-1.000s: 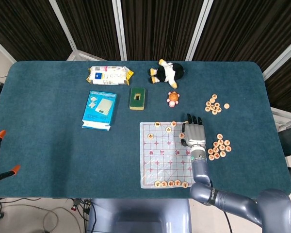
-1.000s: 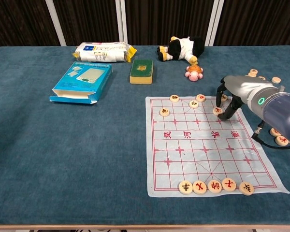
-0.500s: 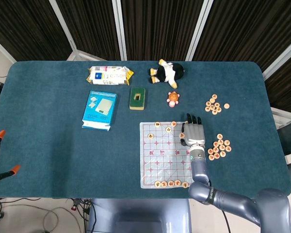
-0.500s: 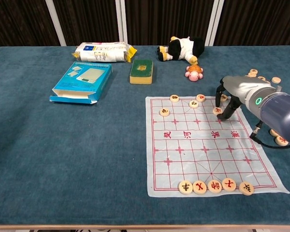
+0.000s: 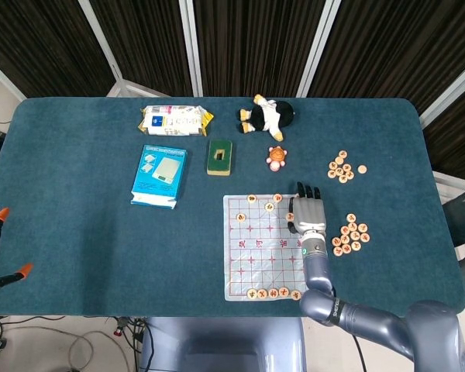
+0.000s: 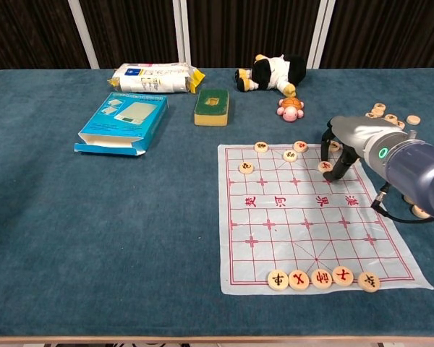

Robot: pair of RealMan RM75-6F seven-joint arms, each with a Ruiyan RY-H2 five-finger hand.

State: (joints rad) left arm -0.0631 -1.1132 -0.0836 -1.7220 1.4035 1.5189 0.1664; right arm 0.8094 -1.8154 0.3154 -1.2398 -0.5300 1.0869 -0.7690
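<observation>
Chest view shows the right hand (image 6: 341, 148) arched fingertips-down on the chess mat's (image 6: 311, 224) far right corner, pinching a round chess piece (image 6: 324, 166) against it, seemingly to seat it on a grid crossing.

The counter (image 5: 77, 232) is being covered by a deep teal cloth. A white board sheet (image 6: 304, 217) is being shown with a red grid and red characters. The round pieces (image 6: 322, 277) are pale wood, marked in red and black. The right hand (image 5: 308, 212) is being seen in grey metal with black fingertips, its arm a blue-grey with a green light. The box (image 5: 159, 175) is bright blue with a white scale printed on it. The sponge (image 5: 219, 156) is yellow with a dark green top. The plush toy (image 5: 265, 115) is black, white and yellow; the small turtle (image 5: 276, 157) is pink and orange. The packet (image 5: 175, 119) is white, yellow and blue.
</observation>
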